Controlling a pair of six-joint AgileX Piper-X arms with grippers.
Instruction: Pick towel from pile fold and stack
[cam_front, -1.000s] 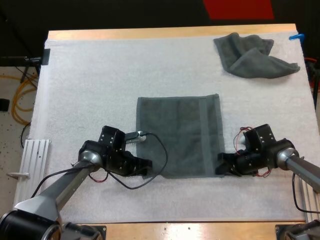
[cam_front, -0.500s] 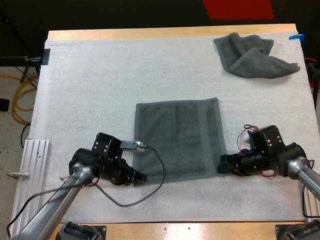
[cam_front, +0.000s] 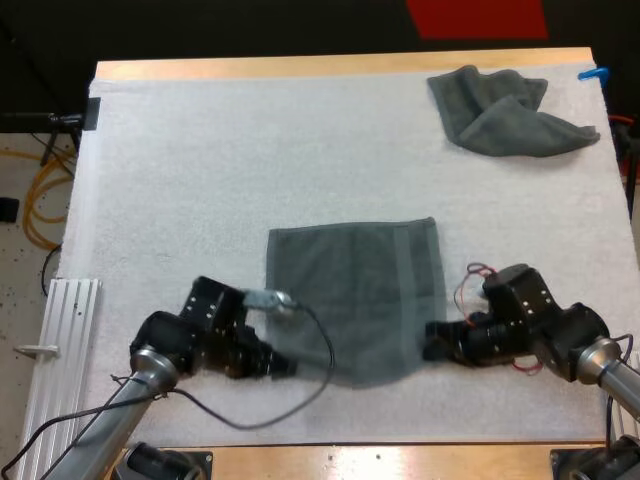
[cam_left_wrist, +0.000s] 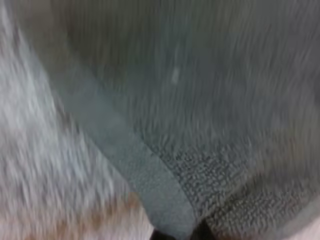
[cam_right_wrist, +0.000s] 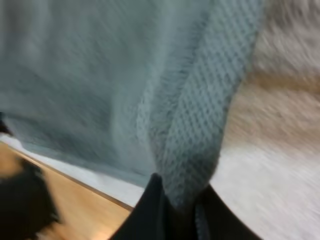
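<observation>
A dark grey-green towel (cam_front: 355, 295) lies spread on the white mat, its near edge lifted. My left gripper (cam_front: 283, 365) is shut on the towel's near left corner; the left wrist view has the hemmed corner (cam_left_wrist: 165, 202) pinched between its fingers. My right gripper (cam_front: 432, 340) is shut on the near right corner, and in the right wrist view the towel's edge (cam_right_wrist: 200, 130) rises out of the fingers (cam_right_wrist: 150, 210). A crumpled towel (cam_front: 510, 110) sits at the mat's far right.
The white mat (cam_front: 200, 170) covers most of the wooden table (cam_front: 330, 64). A white slatted rail (cam_front: 60, 320) lies past the mat's left edge. The table's front edge (cam_front: 400, 460) runs just this side of both grippers.
Both grippers have drawn toward the table's front edge and lifted, taking the towel's near corners with them. The near edge now hangs raised and the towel has slid a little nearer.
</observation>
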